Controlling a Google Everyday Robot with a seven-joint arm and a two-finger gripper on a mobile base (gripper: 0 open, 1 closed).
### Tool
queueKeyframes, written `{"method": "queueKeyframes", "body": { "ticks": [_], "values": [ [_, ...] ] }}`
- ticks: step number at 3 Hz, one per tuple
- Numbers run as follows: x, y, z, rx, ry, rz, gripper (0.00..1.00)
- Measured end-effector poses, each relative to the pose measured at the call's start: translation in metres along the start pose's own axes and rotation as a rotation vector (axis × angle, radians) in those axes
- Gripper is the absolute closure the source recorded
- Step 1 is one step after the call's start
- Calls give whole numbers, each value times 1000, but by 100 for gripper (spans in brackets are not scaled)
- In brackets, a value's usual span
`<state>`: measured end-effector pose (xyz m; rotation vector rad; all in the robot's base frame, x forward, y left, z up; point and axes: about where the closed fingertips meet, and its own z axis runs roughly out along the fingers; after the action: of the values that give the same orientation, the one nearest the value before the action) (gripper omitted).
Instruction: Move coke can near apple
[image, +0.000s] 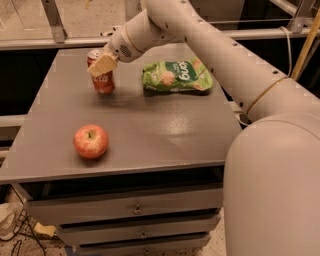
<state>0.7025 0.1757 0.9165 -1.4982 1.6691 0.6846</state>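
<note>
The coke can (103, 81), red with white script, stands upright at the back left of the grey table (165, 130). My gripper (101, 61) is at the can's top, its tan tip over the can's upper front, with the white arm reaching in from the right. The can's top is partly hidden by the gripper. The apple (91, 141), red with yellowish patches, sits near the table's front left, well apart from the can.
A green snack bag (176, 76) lies flat to the right of the can at the back of the table. My arm's large white body (272, 175) fills the right side. Drawers (135, 210) are below the tabletop.
</note>
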Motion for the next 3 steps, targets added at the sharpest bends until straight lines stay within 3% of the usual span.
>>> {"method": "queueKeyframes", "body": {
  "ticks": [1, 3],
  "values": [
    [-6, 16, -36, -93, -1, -105, 100],
    [11, 53, -66, -191, 32, -166, 100]
  ]
}}
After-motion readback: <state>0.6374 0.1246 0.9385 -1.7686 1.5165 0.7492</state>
